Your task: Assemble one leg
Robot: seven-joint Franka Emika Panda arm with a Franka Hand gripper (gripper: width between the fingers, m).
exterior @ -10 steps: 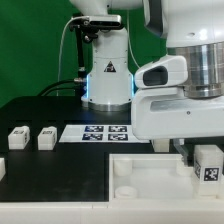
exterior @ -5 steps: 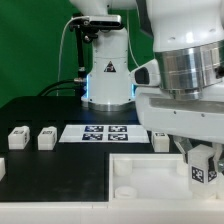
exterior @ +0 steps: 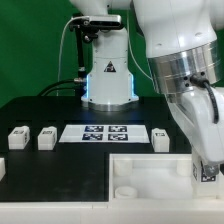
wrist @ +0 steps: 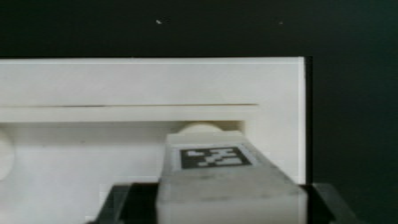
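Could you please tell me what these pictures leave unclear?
Exterior view: the gripper and its leg are blurred and small.
Wrist view: the leg hides the tray under it, so contact cannot be told.
Exterior view: the left edge cuts off a loose leg.

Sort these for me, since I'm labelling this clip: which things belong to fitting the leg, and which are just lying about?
In the job:
the held leg
the gripper, shut on it
the white tray

Lying about:
the spare legs
the marker board
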